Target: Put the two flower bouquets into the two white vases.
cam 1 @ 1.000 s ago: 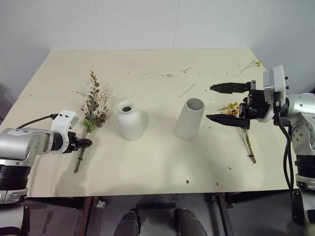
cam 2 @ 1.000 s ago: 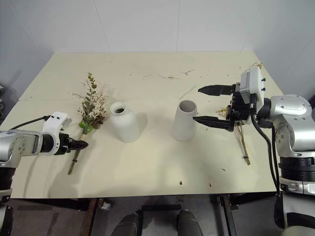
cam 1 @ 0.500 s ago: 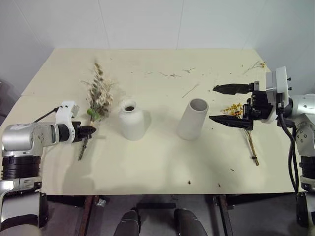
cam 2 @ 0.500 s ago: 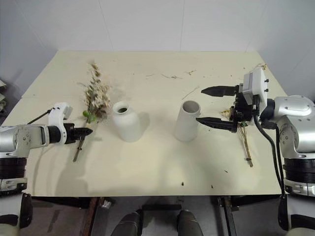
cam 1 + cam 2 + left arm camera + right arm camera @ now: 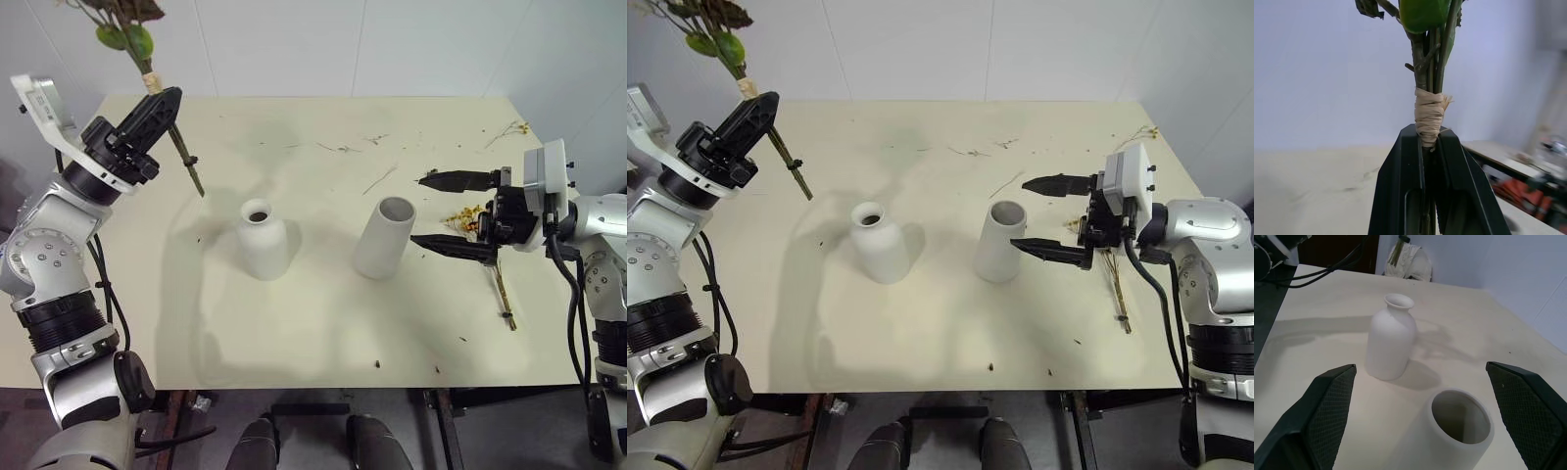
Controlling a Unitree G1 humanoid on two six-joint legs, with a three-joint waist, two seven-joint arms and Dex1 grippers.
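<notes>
My left gripper [image 5: 162,103] is shut on the big bouquet's stems [image 5: 182,157], held high over the table's far left corner. The bunch stands tilted, its green leaves [image 5: 127,34] at the top. In the left wrist view the black fingers [image 5: 1405,186] clamp the stems just below a tan raffia binding [image 5: 1430,115]. The squat narrow-necked vase [image 5: 263,238] and the wide-mouthed cylinder vase [image 5: 383,237] stand mid-table, both empty. My right gripper [image 5: 418,209] hangs open just right of the cylinder, pointing at it. The thin yellow-flowered bouquet [image 5: 495,279] lies on the table beneath that hand.
Loose twigs [image 5: 338,149] and a single stem [image 5: 372,179] lie on the far half of the cream table [image 5: 294,333]. A small yellow scrap [image 5: 505,127] sits near the far right corner. In the right wrist view the squat vase [image 5: 1391,338] stands beyond the cylinder vase [image 5: 1457,431].
My left gripper has lifted the big bouquet off the table and swung it from lying flat to nearly upright, high at the left. The right gripper has stayed put.
</notes>
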